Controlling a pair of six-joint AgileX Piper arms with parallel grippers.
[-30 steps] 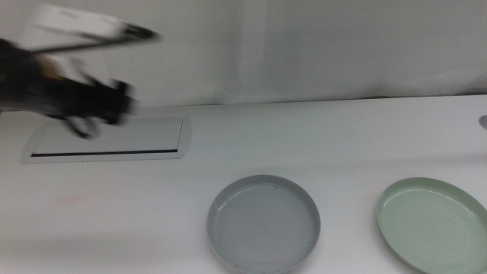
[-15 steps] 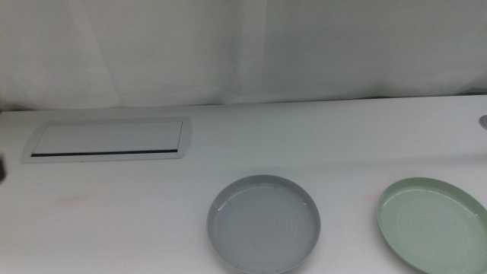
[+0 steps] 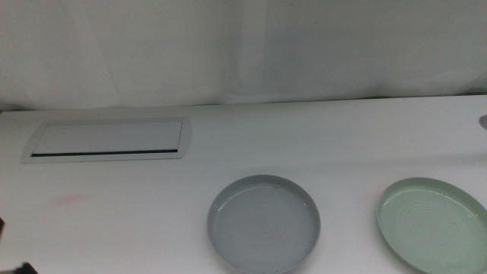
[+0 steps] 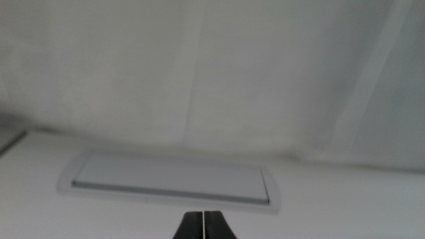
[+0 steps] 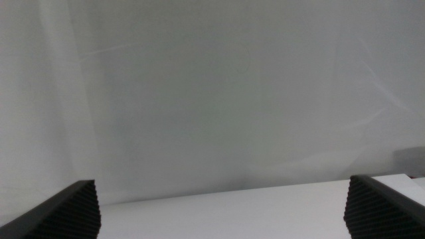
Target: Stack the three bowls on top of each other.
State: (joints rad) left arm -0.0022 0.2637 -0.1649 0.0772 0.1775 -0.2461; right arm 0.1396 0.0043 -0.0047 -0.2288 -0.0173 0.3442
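I see only two bowls; the pale green bowl (image 3: 437,224) is cut off by the middle view's right and bottom edges, and the grey-blue bowl (image 3: 263,224) just clips the bottom edge. My left pincer (image 4: 202,227) shows only its tips, my right pincer (image 5: 226,211) two corners.

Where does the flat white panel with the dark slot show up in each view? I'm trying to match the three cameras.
Middle view: white panel at upper left, on the table's far side, left of the grey-blue bowl.
Left wrist view: the panel lies just beyond the left gripper, whose jaws are shut.
Right wrist view: not in it.
Shared landmark: the white curtain behind the table.
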